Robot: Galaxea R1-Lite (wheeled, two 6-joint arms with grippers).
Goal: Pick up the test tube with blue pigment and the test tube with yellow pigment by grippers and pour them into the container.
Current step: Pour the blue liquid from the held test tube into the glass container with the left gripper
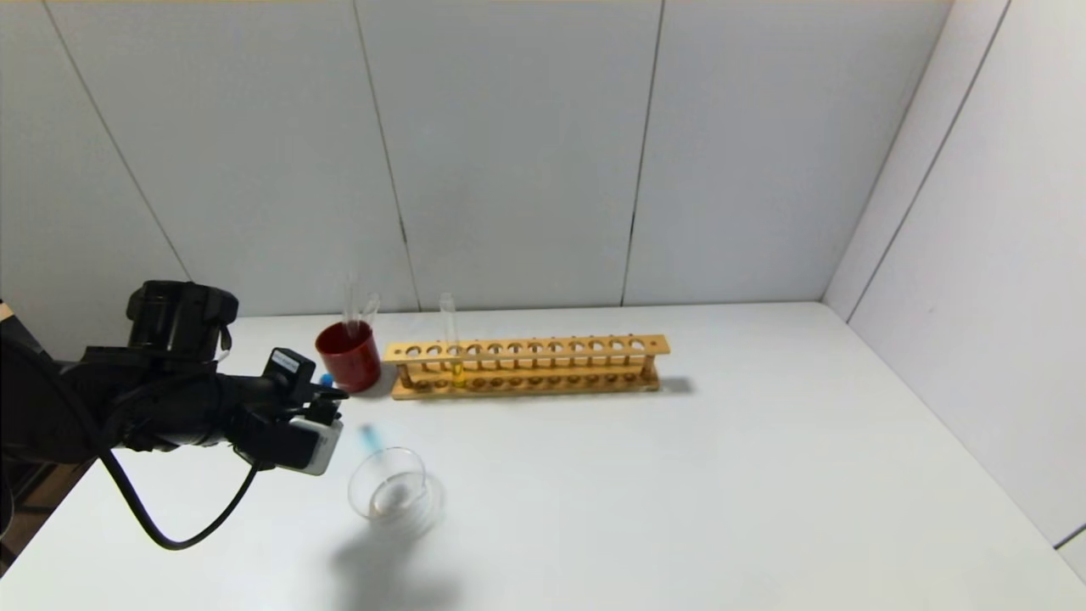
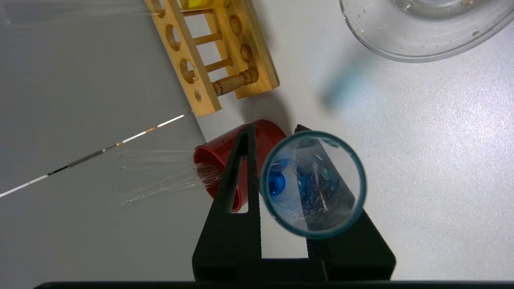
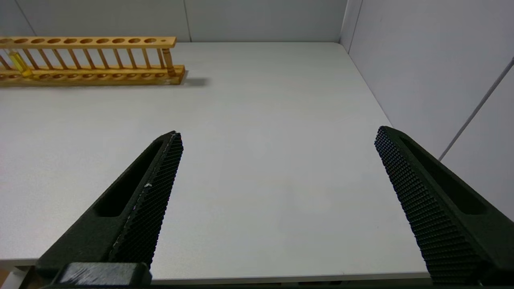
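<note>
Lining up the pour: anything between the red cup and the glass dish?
Head view: only the left tool holding the blue tube crosses between red cup and dish.

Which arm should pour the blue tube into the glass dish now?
Left. The left pincer is shut on the blue tube beside the glass dish. The right pincer is open, empty, far off.

One test tube with blue pigment [image 2: 312, 184] and one test tube with yellow pigment [image 1: 450, 339] — two coloured tubes. Two colourless tubes [image 1: 360, 314] stand in the single red cup [image 1: 349, 356]. One wooden rack [image 1: 526, 366], one clear container [image 1: 395, 490], one counter [image 1: 679, 492]. Two grippers — the left gripper [image 2: 277, 160], the right gripper [image 3: 277, 138].
</note>
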